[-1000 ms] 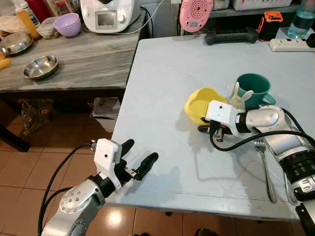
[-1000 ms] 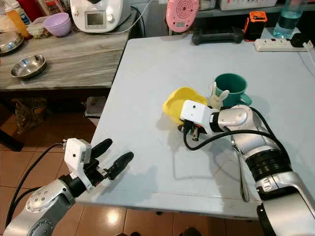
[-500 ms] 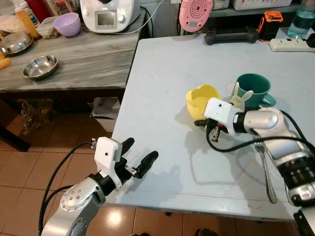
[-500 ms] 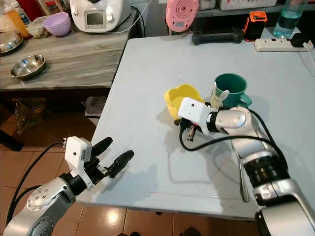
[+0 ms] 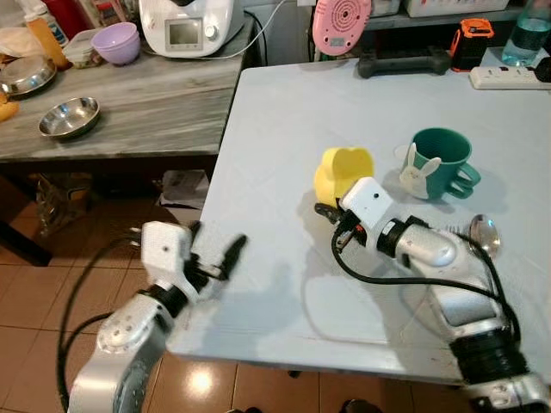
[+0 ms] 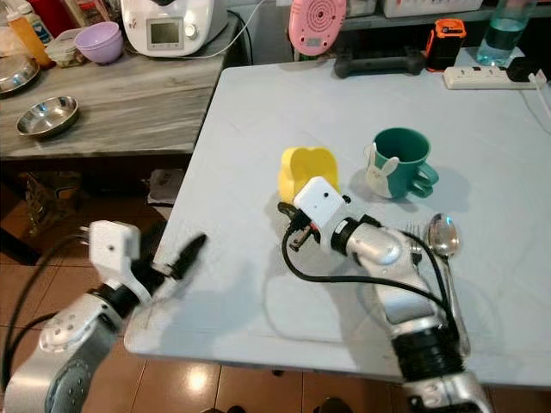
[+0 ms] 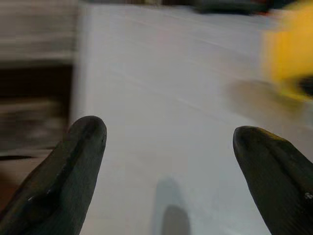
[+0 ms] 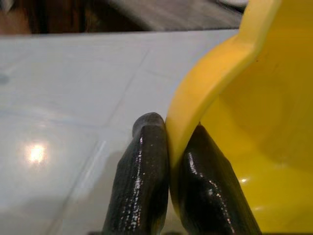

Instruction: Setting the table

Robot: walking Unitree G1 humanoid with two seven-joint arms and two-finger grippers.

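While the right gripper pinches the rim of the yellow bowl with one finger outside the wall and one inside, its jaws clenched on the plastic, the bowl is held tipped just above the pale blue table, near the table's middle. From the head cameras the fingers themselves are partly hidden behind the white wrist block, so only the right wrist view makes the grip plain (rim squeezed tightly between the two black pads). Right of the bowl sits a green mug with a rabbit figure on its side, apart from the bowl, and nearer the robot a spoon lies beside a fork partly covered by the right arm. The left gripper hangs over the table's near left edge, blurred in the head views; its wrist view shows both fingertips spread wide with nothing between them, and the yellow bowl as a smear far ahead. On the wooden side table to the left rest a steel bowl and a purple bowl.
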